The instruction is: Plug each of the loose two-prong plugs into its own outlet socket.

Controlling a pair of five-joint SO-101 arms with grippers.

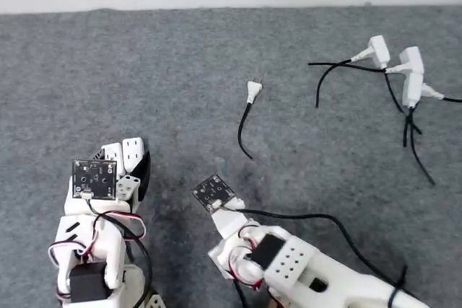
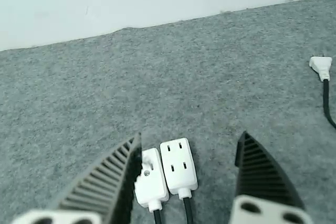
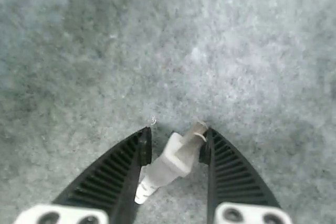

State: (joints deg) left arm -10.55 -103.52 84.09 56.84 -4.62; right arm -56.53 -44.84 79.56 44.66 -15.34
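ribbed right pincer (image 3: 176,136) closing on white plug (image 3: 172,162), grey carpet (image 3: 210,51) — fuzzy

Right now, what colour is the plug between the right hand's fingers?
White; the right wrist view shows the plug best.

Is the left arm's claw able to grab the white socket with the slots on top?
Probably yes. The left claw is open, and the outlet socket lies on the carpet beyond its fingers with nothing over it. A second socket sits beside it and might get squeezed too.
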